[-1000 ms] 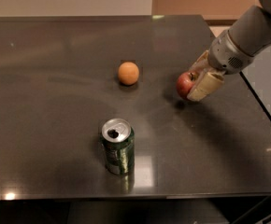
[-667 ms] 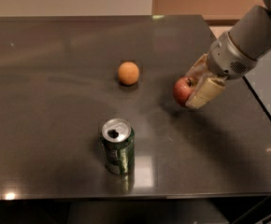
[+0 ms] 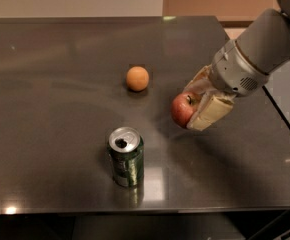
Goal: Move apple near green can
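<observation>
The red apple (image 3: pixel 183 109) with a yellowish patch is held between the pale fingers (image 3: pixel 211 113) of my gripper (image 3: pixel 197 104), right of the table's middle and just above the dark surface. The gripper is shut on the apple and comes in from the upper right on a grey arm. The green can (image 3: pixel 126 157) stands upright near the front edge, silver top with a dark hole. It is to the lower left of the apple, about one can-height away.
An orange round fruit (image 3: pixel 137 78) lies behind the can, to the upper left of the apple. The dark table (image 3: pixel 50 99) ends at a front edge near the can and at a right edge below the arm.
The gripper has carried the apple to the left and toward the front, closer to the green can. The can and the orange fruit have not moved.
</observation>
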Robot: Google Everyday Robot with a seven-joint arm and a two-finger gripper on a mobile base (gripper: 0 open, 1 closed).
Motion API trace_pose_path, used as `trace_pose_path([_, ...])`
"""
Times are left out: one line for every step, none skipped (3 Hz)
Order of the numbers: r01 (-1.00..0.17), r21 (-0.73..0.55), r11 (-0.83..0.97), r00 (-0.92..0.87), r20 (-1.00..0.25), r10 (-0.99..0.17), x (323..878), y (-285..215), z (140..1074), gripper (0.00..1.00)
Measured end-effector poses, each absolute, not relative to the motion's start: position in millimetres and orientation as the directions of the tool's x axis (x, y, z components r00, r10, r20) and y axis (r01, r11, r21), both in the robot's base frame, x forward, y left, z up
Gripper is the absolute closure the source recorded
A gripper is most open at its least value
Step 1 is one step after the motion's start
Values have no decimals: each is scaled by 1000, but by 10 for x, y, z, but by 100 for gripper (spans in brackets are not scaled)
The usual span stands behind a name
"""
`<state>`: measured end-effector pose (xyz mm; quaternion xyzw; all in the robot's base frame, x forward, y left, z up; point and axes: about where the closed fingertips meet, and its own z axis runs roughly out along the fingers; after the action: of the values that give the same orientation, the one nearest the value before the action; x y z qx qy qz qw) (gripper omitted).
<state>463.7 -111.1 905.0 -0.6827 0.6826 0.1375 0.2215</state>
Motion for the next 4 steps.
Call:
trace_pose_path([-995,-97,-7,54,-486,-872,4461,-975,8967,100])
trace_pose_path([-996,-83,-41,76,-479,-875,4285,-834,8866,100])
trace_pose_path([-993,-86,-79,110,-469,-876,4140,-727,8812,100])
trace_pose_path([-990,-92,-109,139,-458,-878,4029,-654,8747,100])
